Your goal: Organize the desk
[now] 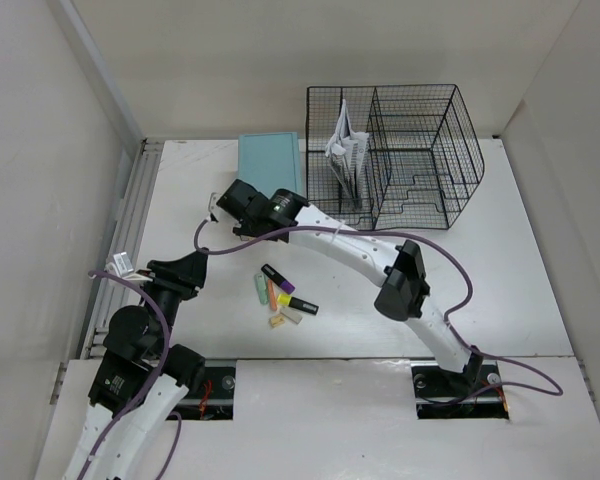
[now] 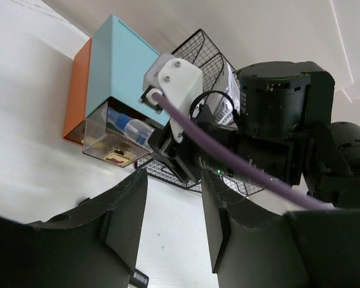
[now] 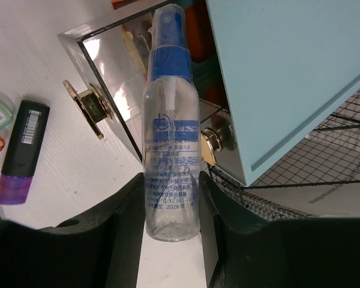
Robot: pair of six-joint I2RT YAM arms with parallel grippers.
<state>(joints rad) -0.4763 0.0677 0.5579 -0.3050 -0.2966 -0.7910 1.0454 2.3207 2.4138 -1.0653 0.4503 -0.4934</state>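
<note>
The white desk (image 1: 510,270) carries a teal drawer box (image 1: 270,165) at the back. Its clear drawer (image 3: 111,66) is pulled out toward the front. My right gripper (image 3: 171,186) is shut on a clear spray bottle (image 3: 171,132) with a blue cap, and the bottle's head reaches into that open drawer. From above, the right gripper (image 1: 223,203) sits at the box's front left. My left gripper (image 2: 174,204) hangs open over bare desk with nothing between its fingers, left of the markers, facing the drawer (image 2: 111,141) and the bottle (image 2: 129,127).
Several highlighter markers (image 1: 280,293) lie loose mid-desk; a black and purple one (image 3: 21,150) is near the drawer. A black wire rack (image 1: 410,150) holding papers (image 1: 345,150) stands at the back right. An orange item (image 2: 77,90) sits against the box. A metal rail (image 1: 120,250) lines the left edge.
</note>
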